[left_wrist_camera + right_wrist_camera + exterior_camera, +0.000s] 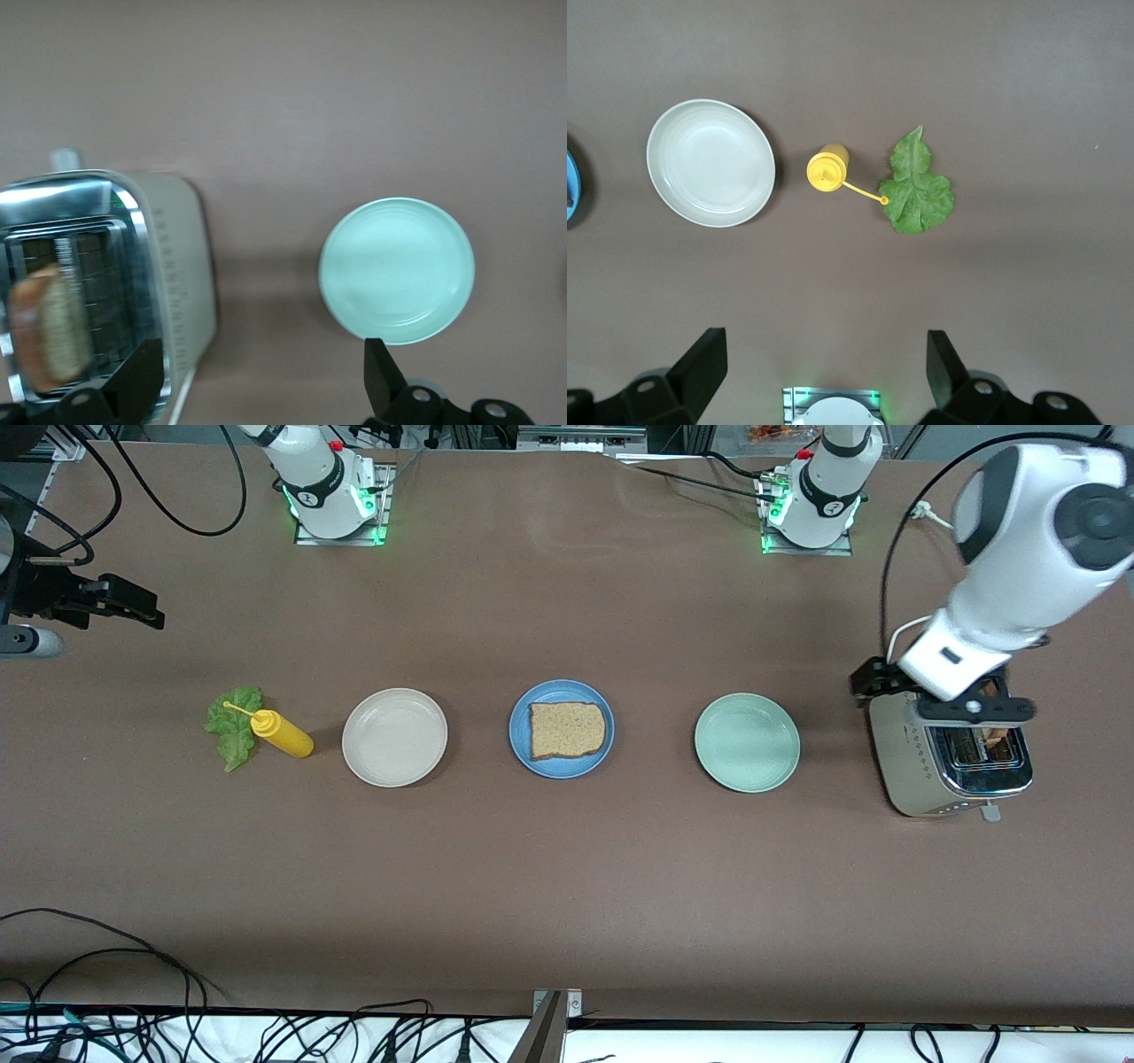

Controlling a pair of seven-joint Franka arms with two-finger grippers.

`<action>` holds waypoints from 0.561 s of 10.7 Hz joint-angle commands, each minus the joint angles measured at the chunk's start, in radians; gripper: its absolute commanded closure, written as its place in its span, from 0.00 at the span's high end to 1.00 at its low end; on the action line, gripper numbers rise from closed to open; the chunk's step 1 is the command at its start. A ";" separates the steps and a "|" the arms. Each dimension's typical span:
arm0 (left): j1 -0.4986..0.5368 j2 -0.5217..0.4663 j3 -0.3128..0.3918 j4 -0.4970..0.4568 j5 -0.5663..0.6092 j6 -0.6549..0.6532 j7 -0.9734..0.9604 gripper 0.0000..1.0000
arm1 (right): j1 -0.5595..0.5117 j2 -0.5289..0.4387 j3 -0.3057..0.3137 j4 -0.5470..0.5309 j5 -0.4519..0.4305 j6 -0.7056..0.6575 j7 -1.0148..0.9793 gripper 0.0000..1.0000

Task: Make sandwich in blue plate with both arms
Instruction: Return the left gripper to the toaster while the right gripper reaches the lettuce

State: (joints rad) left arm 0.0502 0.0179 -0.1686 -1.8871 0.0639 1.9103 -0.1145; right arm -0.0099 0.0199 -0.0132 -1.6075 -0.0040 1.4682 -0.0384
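My left claw spread wide over toaster, lining up on bread slice (second slice for blue plate). Right claw waits, also spread, above lettuce.

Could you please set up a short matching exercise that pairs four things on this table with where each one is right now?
Things:
1. bread slice
2. second bread slice
3. lettuce leaf
4. left tool

Places:
A. standing in a slot of the toaster
B. open, over the toaster
C. lying flat on the blue plate
D. on the table beside the yellow mustard bottle, at the right arm's end

Pairs: 1-C, 2-A, 3-D, 4-B
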 commanded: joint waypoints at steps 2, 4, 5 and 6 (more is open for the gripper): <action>0.005 -0.044 0.144 -0.017 -0.021 -0.030 0.099 1.00 | -0.039 0.093 -0.025 0.020 0.006 -0.012 -0.078 1.00; 0.005 -0.041 0.213 -0.018 -0.018 -0.025 0.166 1.00 | -0.083 0.184 -0.027 0.020 0.006 -0.008 -0.100 1.00; 0.008 -0.035 0.231 -0.020 -0.018 -0.019 0.173 1.00 | -0.116 0.233 -0.027 0.021 0.012 -0.003 -0.129 1.00; 0.013 -0.026 0.239 -0.021 -0.016 -0.010 0.173 1.00 | -0.154 0.271 -0.027 0.021 0.039 0.018 -0.194 1.00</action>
State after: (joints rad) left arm 0.0576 -0.0078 0.0441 -1.8941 0.0619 1.8879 0.0213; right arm -0.0933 0.1908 -0.0449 -1.6118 -0.0036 1.4700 -0.1323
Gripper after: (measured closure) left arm 0.000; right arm 0.000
